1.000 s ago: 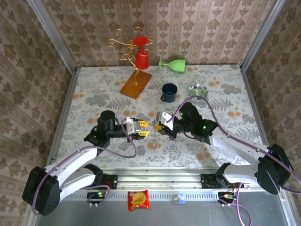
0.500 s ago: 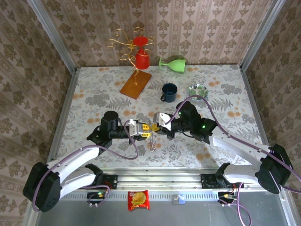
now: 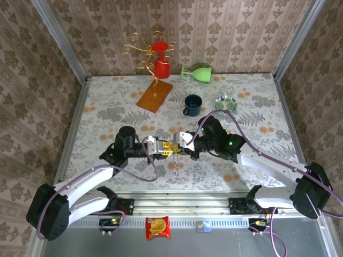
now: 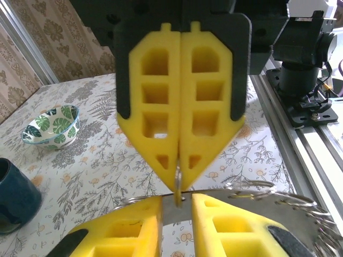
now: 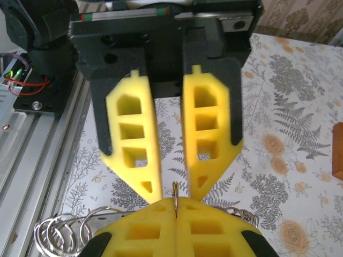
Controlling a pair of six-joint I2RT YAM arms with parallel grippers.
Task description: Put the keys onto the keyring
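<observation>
**Item 1: left gripper (image 3: pixel 163 148).** Mid-table, nose to nose with its partner. Fingers (image 5: pixel 128 140) stand a narrow gap apart. The table (image 5: pixel 289 107) shows between them and nothing is visibly clamped. Their tips straddle a thin metal loop (image 5: pixel 175 187).

**Item 2: keys (image 3: pixel 176 166).** A small silvery cluster hanging just below where the two grippers meet, too small from above to count. The wire loops (image 5: pixel 59 231) beside the right gripper's fingers probably belong to it.

**Item 3: keyring (image 4: pixel 292 214).** Flat grey metal, held off the table between the grippers, lying roughly level by the left fingers.

**Item 4: right gripper (image 3: pixel 181 145).** Pads pressed fully together on a thin edge of metal, which I take for the keyring's rim.

**Item 5: mug (image 3: pixel 192 105) and bowl (image 3: pixel 226 101).** Well behind, out of play.

**Risks, as judged.**
- The hold is a sliver at the very pad tips, so a sideways nudge from the left fingers could twist the keyring free and drop the lot.
- If the left fingers shut off-centre, they may pinch the metal loop askew.
- They could also strike the right pads, which stand just beside them.
</observation>
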